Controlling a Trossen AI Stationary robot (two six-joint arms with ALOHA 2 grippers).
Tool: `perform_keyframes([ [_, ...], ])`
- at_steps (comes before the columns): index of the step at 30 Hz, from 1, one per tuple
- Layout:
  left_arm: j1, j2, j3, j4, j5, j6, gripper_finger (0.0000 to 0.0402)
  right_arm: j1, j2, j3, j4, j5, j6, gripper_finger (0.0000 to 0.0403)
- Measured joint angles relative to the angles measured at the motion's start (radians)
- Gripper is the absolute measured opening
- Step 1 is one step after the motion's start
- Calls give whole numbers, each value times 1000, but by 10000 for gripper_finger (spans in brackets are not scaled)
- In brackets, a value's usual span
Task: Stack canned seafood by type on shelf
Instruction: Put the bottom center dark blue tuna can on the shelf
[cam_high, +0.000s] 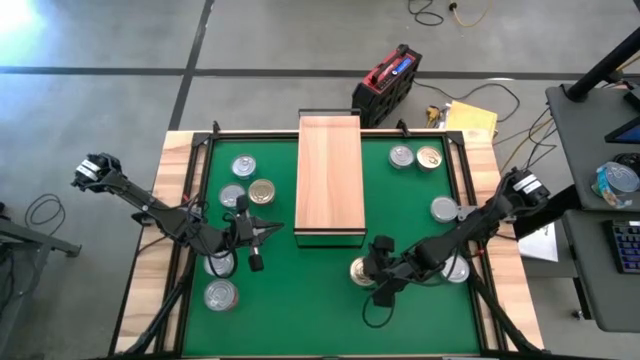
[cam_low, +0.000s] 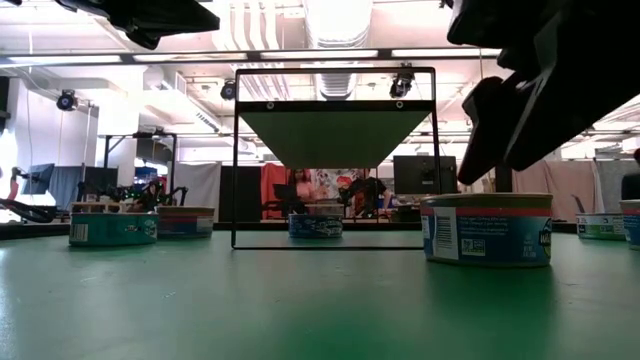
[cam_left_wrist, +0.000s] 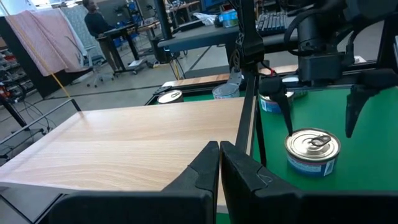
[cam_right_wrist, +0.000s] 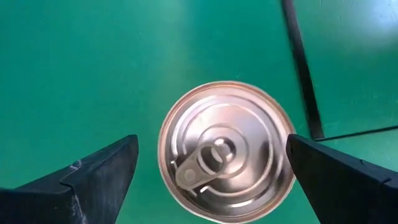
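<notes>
Right gripper (cam_right_wrist: 211, 180) wide open above a can (cam_right_wrist: 226, 151) near shelf (cam_high: 330, 175) edge; left gripper (cam_left_wrist: 219, 165) closed, empty.

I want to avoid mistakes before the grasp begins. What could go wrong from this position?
1. The open right end effector straddles the gold-lidded can, which looks slightly nearer one finger; closing might push it sideways instead of gripping it.
2. The shelf frame stands close to this can, so lifting may knock its dark edge.
3. The shut left end effector sits near the shelf corner and could crowd the placement.
</notes>
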Motion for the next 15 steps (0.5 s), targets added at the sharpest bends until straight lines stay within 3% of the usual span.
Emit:
perform_keyframes([
  [15, 0, 0, 0, 1, 0, 0, 0, -2, 20, 1, 13, 1, -11, 400],
])
